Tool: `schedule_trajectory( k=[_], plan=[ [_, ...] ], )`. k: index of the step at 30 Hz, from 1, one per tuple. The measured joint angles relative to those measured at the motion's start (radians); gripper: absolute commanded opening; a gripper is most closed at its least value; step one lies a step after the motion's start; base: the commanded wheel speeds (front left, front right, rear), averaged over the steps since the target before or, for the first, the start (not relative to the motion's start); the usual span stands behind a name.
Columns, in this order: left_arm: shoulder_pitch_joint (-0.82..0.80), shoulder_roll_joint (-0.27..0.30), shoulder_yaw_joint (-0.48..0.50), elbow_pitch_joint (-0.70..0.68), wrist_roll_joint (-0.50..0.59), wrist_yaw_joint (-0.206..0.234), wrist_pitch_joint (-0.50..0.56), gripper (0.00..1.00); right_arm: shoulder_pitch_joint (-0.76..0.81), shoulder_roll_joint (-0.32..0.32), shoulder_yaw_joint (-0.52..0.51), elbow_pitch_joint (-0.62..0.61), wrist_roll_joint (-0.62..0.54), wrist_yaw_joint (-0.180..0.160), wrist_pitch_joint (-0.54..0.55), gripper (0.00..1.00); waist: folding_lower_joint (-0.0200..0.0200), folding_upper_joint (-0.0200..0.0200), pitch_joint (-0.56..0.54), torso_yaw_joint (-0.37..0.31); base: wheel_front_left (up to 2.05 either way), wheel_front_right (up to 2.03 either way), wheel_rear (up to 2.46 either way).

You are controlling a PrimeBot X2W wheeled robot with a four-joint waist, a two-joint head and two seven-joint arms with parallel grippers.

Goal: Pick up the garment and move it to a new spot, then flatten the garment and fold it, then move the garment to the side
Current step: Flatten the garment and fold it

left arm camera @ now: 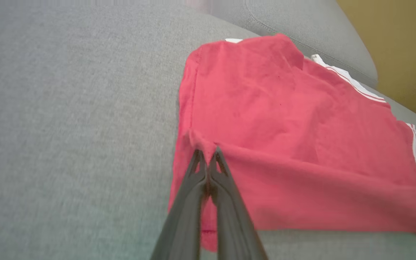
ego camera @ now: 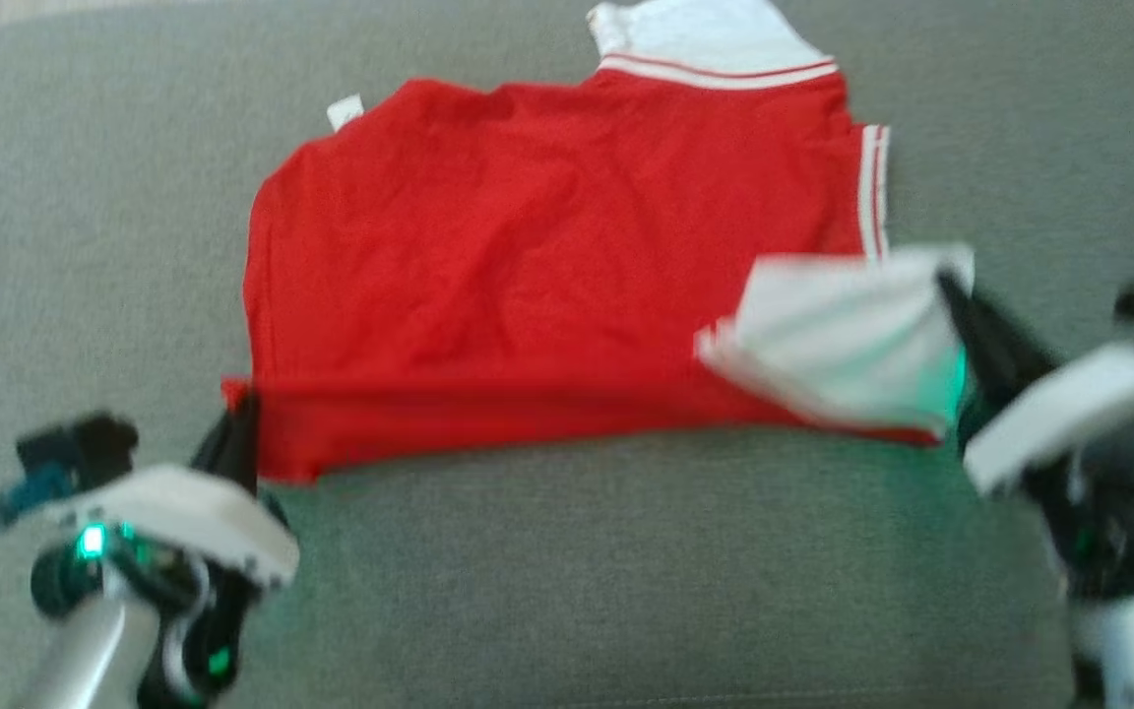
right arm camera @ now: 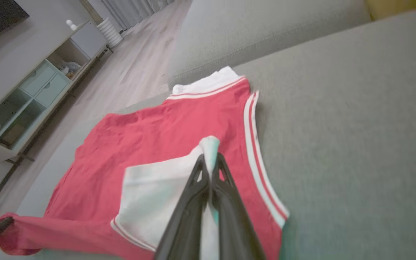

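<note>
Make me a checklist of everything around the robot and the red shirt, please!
Surface: grey sofa cushion, with the garment spread on it.
Job's things: red garment mostly flat, near edge lifted; its white sleeve pulled over the red.
Clutter: nothing seen.
Grippers: left gripper shut on the red garment's near corner; right gripper shut on the white sleeve.
Cables: blue cable at the left wrist.
Surroundings: cabinet, wooden floor, yellow wall.
</note>
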Motion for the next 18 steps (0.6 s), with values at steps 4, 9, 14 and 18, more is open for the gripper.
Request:
schedule_trajectory(
  k=[4,9,14,18],
  plan=[
    [-0.128,-0.009,-0.016,0.099,0.000,-0.045,0.016,0.00,-0.180,-0.086,0.054,0.134,0.011,0.000,-0.042,0.00,0.0001,0.0000,0.039,0.023,0.00,0.00,0.00],
    [-0.214,-0.039,-0.055,0.219,0.000,-0.101,0.026,0.00,-0.303,-0.138,0.116,0.332,0.037,0.000,-0.098,0.00,0.0000,0.0000,0.073,0.053,0.00,0.00,0.00],
    [-0.269,-0.091,-0.076,0.346,-0.002,-0.154,-0.025,1.00,-0.364,-0.152,0.187,0.512,0.077,0.000,-0.216,1.00,0.0000,0.0000,0.087,0.070,0.00,0.00,0.00],
    [-0.267,-0.107,-0.076,0.381,0.003,-0.165,-0.102,1.00,-0.370,-0.152,0.238,0.535,0.099,0.000,-0.326,1.00,-0.0002,0.0000,0.078,0.062,0.00,0.00,0.00]
  ],
)
